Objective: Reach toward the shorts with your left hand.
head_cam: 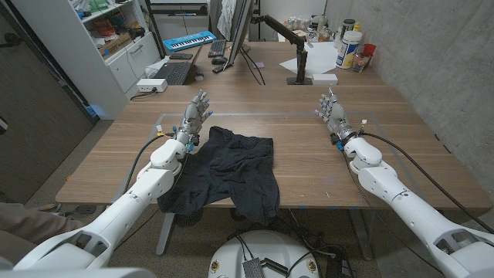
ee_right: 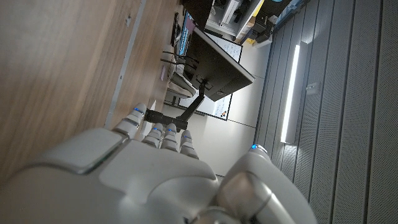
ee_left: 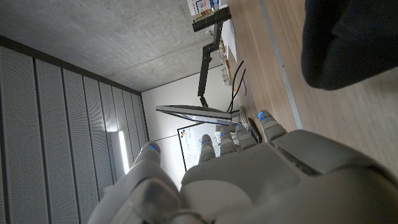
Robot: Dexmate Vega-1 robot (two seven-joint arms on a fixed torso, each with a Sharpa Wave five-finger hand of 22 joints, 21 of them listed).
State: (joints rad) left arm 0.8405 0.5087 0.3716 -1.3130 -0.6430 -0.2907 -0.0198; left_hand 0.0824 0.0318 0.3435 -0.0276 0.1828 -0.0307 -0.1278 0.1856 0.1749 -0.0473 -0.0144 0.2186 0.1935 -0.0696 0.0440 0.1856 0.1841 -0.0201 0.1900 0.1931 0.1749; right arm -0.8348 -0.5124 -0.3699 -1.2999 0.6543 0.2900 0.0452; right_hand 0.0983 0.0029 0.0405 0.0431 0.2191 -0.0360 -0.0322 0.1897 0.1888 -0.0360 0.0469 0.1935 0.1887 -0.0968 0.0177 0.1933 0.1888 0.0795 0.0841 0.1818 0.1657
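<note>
Dark shorts (head_cam: 224,171) lie crumpled on the wooden table (head_cam: 309,147), their lower edge hanging over the near side. My left hand (head_cam: 195,113) stands just beyond their upper left corner, fingers apart and stretched out, holding nothing. In the left wrist view the back of the left hand (ee_left: 261,180) shows with a dark fold of the shorts (ee_left: 348,40) close beside it. My right hand (head_cam: 330,107) is raised over the table's right part, fingers spread and empty, well away from the shorts; its back (ee_right: 143,174) shows over bare wood in the right wrist view.
At the table's far end stand a monitor (head_cam: 241,31), a black arm mount (head_cam: 289,35), white papers (head_cam: 316,58) and bottles (head_cam: 349,48). A keyboard (head_cam: 173,72) lies at the far left. White tape marks (head_cam: 255,113) frame the work area.
</note>
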